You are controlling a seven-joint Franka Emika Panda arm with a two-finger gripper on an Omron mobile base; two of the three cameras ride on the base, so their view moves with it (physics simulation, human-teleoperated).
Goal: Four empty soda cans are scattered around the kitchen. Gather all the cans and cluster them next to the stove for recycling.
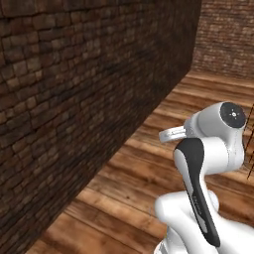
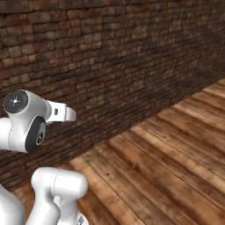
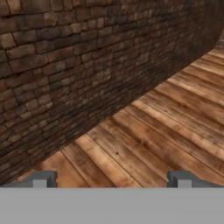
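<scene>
Brick wall point(image 3: 65, 65) looms close over plank floor point(image 3: 166, 127). Gripper point(image 3: 112, 179) gapes wide, holding nothing. Driving on risks scraping the wall.

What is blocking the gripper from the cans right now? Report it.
No can or stove is in sight to judge a path to. The open gripper is empty and faces a brick wall rising from a wooden floor; nothing lies on the visible floor.
</scene>
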